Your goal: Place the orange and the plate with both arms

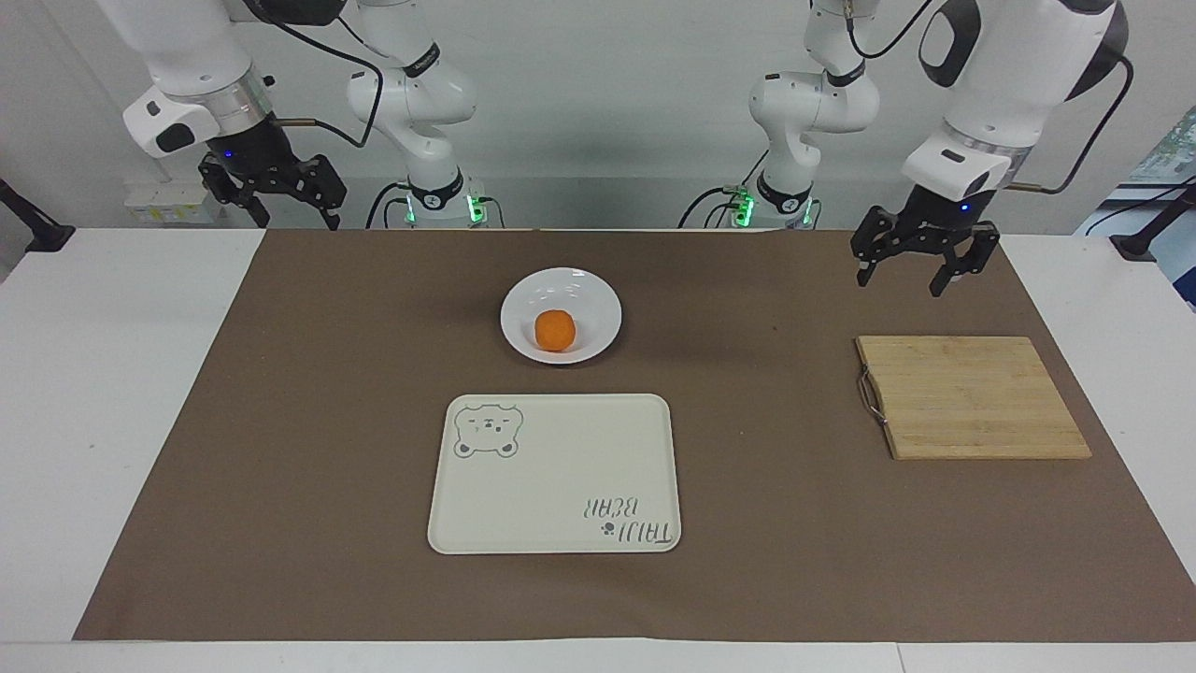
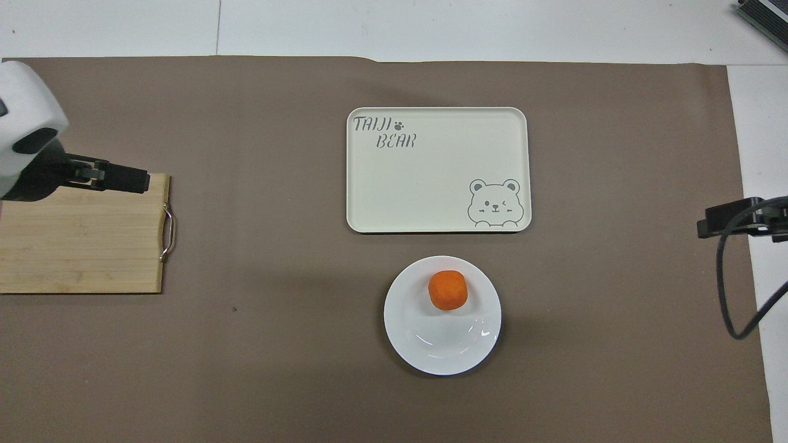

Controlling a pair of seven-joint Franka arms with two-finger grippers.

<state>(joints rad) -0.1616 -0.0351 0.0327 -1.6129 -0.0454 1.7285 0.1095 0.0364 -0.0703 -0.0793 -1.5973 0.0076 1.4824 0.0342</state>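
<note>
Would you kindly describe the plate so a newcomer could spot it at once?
On the brown mat, find the cream bear tray; the plate lies just nearer to the robots than it. It is round, glossy white and holds the orange, unlike the rectangular tray.
</note>
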